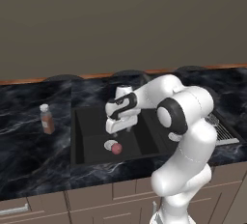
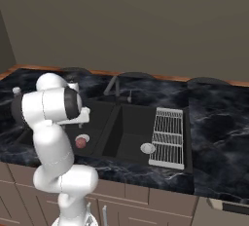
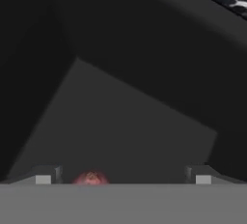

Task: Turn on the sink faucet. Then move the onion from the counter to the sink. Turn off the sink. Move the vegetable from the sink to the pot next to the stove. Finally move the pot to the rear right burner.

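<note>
The reddish-pink onion [image 1: 116,148] [image 2: 80,142] lies on the floor of the left basin of the black sink [image 1: 82,131] [image 2: 111,127], touching the round silver drain [image 1: 109,144]. My gripper [image 1: 116,134] hangs open just above it, pointing down into that basin with nothing between its fingers. In the hand view the gripper [image 3: 123,177] shows its two tips wide apart, and the onion [image 3: 90,178] peeks up at the bottom edge near the left tip. The slim black faucet [image 2: 113,85] stands behind the sink on the black marble counter [image 1: 29,141].
A white-capped brown bottle [image 1: 47,119] stands on the counter left of the sink. A silver wire rack [image 2: 168,137] [image 1: 219,129] lies over the sink's right side, beside the right basin's drain [image 2: 147,148]. My arm's elbow looms over the sink's front edge.
</note>
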Tool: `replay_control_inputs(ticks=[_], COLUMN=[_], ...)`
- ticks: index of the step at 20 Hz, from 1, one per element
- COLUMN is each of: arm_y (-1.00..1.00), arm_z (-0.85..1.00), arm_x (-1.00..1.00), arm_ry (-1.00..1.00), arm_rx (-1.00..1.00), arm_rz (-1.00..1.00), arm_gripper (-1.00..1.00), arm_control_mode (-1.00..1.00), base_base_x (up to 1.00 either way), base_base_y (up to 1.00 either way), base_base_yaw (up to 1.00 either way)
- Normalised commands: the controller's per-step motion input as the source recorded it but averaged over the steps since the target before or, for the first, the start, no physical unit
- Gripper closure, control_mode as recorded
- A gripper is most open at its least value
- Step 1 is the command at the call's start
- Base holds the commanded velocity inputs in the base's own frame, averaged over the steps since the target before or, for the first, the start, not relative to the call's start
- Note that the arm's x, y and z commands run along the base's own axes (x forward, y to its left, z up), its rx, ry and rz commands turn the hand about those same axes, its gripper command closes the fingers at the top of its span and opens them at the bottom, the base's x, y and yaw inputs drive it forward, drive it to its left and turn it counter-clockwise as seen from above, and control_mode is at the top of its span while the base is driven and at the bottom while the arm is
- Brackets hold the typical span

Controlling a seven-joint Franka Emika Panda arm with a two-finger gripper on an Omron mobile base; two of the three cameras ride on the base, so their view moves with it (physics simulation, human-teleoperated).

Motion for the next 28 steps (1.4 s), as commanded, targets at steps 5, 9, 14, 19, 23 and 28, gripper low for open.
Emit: replay_control_inputs(ticks=[5, 9, 14, 19, 23, 28], arm_y=[0.0, 0.0, 0.01, 0.02, 0.03, 0.1], arm_z=[-0.39, -0.37, -0.3, -0.33, -0.34, -0.29], arm_x=[0.29, 0.29, 0.43, 0.3, 0.1, 0.05], arm_ry=[-0.02, -0.03, -0.01, -0.01, -0.01, 0.0], arm_rx=[0.0, 0.0, 0.02, 0.03, 0.0, 0.0], arm_rz=[0.08, 0.06, 0.04, 0.04, 0.02, -0.01], arm_gripper=[-1.0, -1.0, -1.0, -1.0, -1.0, -1.0], arm_control_mode=[-1.0, -1.0, -1.0, -1.0, -1.0, -1.0], base_base_x=[0.0, 0.0, 0.0, 0.0, 0.0, 0.0], base_base_y=[0.0, 0.0, 0.0, 0.0, 0.0, 0.0], base_base_yaw=[0.0, 0.0, 0.0, 0.0, 0.0, 0.0])
